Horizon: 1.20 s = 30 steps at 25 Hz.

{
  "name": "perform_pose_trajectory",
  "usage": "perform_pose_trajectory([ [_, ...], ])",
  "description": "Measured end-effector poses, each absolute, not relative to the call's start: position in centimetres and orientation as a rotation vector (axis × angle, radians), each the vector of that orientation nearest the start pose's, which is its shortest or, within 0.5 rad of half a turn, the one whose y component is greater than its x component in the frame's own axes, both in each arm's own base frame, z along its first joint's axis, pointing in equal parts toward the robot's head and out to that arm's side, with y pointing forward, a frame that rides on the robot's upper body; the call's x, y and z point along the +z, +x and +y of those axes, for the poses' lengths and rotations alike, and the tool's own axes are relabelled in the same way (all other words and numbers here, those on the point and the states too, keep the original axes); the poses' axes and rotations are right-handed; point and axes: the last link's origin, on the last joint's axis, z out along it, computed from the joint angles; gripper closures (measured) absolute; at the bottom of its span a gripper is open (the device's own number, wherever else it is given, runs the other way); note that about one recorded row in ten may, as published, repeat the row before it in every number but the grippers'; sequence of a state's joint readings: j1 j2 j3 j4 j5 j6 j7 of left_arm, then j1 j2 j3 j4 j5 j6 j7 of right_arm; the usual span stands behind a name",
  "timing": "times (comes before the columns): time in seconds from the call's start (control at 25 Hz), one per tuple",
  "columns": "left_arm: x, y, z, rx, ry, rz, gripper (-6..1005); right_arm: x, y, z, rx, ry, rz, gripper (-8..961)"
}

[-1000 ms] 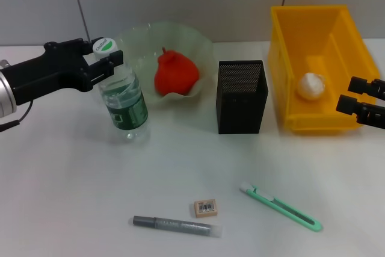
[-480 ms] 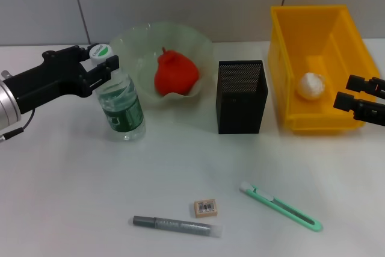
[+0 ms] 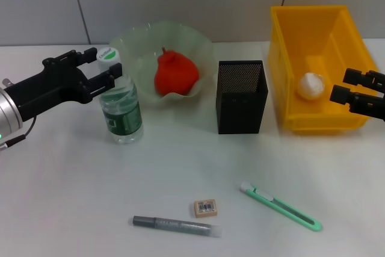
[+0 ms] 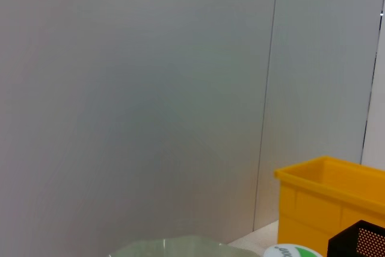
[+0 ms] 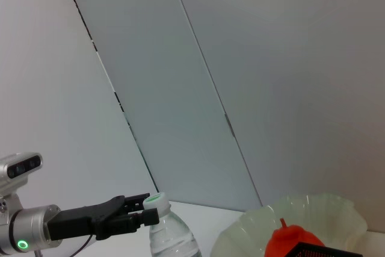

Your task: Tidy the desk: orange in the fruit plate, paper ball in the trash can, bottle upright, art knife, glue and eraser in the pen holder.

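From my head view, a white desk (image 3: 72,209) ran back to a grey panelled wall, with bare room across the middle and left front. My left gripper (image 3: 107,68) reached in from the left, its fingers just beginning to open around the neck of the bottle (image 3: 120,109); the bottle stood upright, clear with a green label. Behind it the fruit plate (image 3: 198,43) held the orange (image 3: 175,74). The pen holder (image 3: 242,97) stood at centre, the yellow trash can (image 3: 310,25) to its right with the paper ball (image 3: 311,85) inside. My right gripper (image 3: 343,86) hung open at the can's right edge, empty. The eraser (image 3: 206,207), glue (image 3: 175,226) and art knife (image 3: 281,206) lay apart near the front edge.

My left wrist view was mostly wall, with the can's corner low.

My right wrist view showed the left gripper's fingers flanking the bottle's cap.
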<state>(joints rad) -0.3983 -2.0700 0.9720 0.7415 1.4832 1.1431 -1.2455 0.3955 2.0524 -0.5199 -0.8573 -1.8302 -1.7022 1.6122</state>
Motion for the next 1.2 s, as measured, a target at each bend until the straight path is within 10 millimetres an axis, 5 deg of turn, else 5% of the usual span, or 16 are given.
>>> perform_pose_trajectory([
  [0.16,2.5,-27.1,36.4,-0.736,-2.283,-0.527,414,8.3,28.0,31.2,0.964,-2.423,0.792,116],
  [0.32,3.1,-26.6,36.1,-0.784,-2.291,-0.508,265,8.3,28.0,31.2,0.963,-2.423,0.792,115],
  [0.48,5.7,-25.9,35.5,-0.863,-2.263,-0.483,190,8.3,28.0,31.2,0.966,-2.424,0.794,115],
  [0.64,11.1,-26.8,33.1,-0.914,-2.211,-0.507,190,8.6,27.3,31.5,0.959,-2.445,0.783,115],
  [0.84,12.4,-29.3,29.4,-0.962,-2.311,-0.546,194,8.7,23.7,33.0,0.742,-2.61,0.798,115],
  [1.0,11.5,-31.5,26.0,-0.973,-2.365,-0.516,195,8.5,18.8,34.2,0.343,-2.692,0.815,116],
  [1.2,9.8,-33.1,23.3,-0.897,-2.416,-0.458,197,8.1,15.8,35.0,0.071,-2.672,0.844,116],
])
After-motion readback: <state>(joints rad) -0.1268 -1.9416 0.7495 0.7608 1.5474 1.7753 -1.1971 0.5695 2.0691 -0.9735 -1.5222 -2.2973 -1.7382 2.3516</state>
